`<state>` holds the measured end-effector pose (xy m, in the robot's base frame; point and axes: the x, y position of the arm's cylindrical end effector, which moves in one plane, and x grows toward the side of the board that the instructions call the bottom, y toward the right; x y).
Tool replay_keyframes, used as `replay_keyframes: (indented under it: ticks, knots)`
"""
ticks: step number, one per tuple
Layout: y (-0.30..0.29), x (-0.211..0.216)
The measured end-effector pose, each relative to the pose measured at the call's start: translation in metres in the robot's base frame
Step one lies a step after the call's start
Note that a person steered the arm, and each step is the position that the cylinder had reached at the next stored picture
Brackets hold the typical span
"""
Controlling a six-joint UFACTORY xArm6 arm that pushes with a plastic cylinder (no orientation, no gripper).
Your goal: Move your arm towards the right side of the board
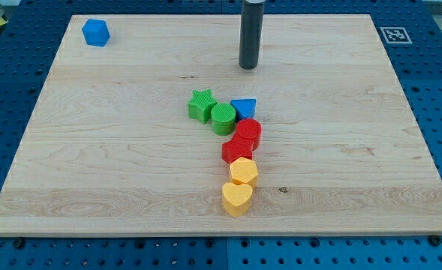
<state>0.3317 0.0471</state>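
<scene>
Board [93, 172]: light wood, on blue pegboard.

View's far left, top corner: blue block [95, 32], angular, exact shape unclear, alone, well apart from all else.

Centre cluster, running down toward the view's bottom: green star [201, 105] touching green cylinder [223, 118]; blue triangle [244, 109] just behind and right of the cylinder; red cylinder [248, 133] below it, then a second red block [236, 151], shape unclear; yellow block [244, 171], shape unclear; yellow heart [237, 199] lowest. Neighbours appear to touch.

My tip [249, 67]: near the view's top, roughly mid-board, above the blue triangle and apart from it, touching no block. No jaws on this rig, only the rod, so nothing to open or close.

View's right: bare wood; a marker tag [395, 34] off the top right corner.

Judgement: travel to the right side hardly under way; most of the rightward run is left. Path looks free of blocks
</scene>
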Motion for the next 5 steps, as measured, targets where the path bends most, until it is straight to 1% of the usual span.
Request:
replay_keyframes:
  ticks: [3,5]
  knots:
    - [0.024,0.000]
    - [0.026,0.000]
